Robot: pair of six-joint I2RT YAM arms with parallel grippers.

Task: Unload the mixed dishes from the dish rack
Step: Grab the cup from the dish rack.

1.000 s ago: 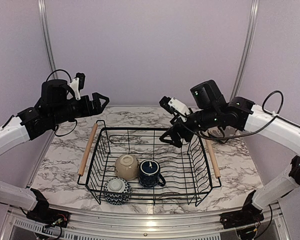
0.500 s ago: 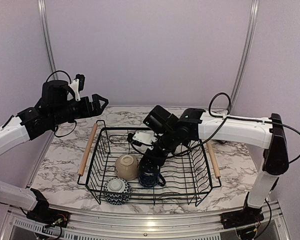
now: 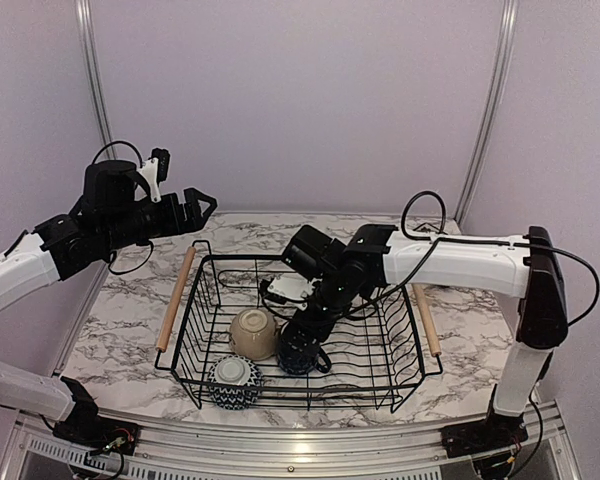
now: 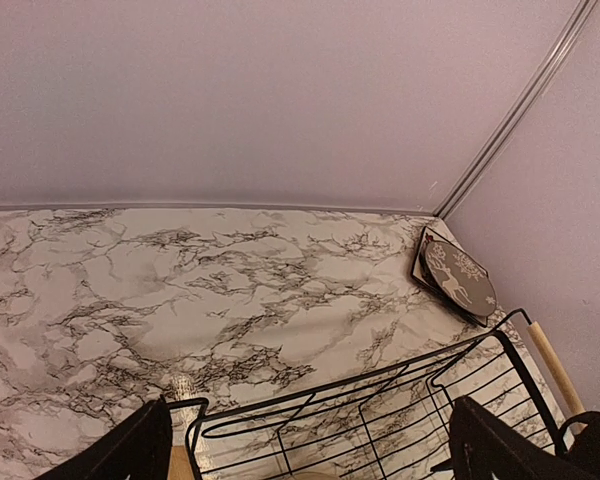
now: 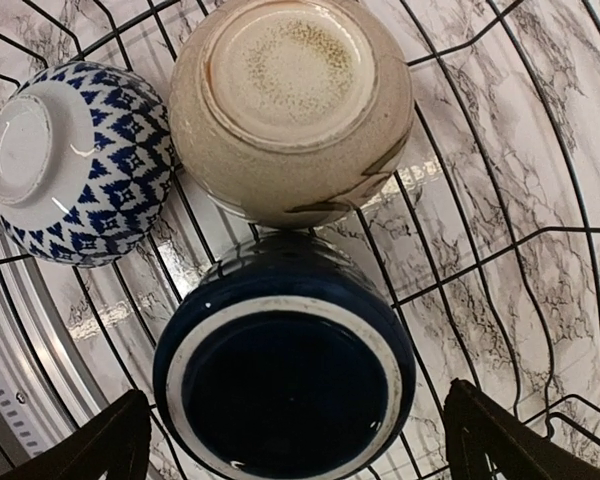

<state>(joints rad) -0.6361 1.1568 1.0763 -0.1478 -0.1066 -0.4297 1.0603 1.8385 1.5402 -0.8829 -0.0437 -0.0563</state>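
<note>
The black wire dish rack point(image 3: 380, 362) holds an upturned beige bowl point(image 3: 252, 331), a dark blue mug point(image 3: 305, 356) and a small blue-and-white patterned bowl point(image 3: 233, 381). My right gripper point(image 3: 298, 338) is open, lowered into the rack right above the mug. In the right wrist view the mug point(image 5: 285, 375) lies base-up between my open fingertips point(image 5: 110, 445), apart from both. The beige bowl point(image 5: 290, 100) and the patterned bowl point(image 5: 65, 160) lie beyond it. My left gripper point(image 3: 195, 208) is open and empty, high over the rack's far left corner. The grey deer plate point(image 4: 458, 278) lies on the square plate on the table.
The rack has wooden rod handles on its left point(image 3: 175, 297) and right point(image 3: 426, 317) sides. Walls close off the back and sides of the marble table point(image 3: 130, 330). The stacked plates sit in the far right corner, hidden behind my right arm in the top view.
My right arm has swung left and down from above the rack's far right side into the rack, over the mug. The left arm has not moved.
</note>
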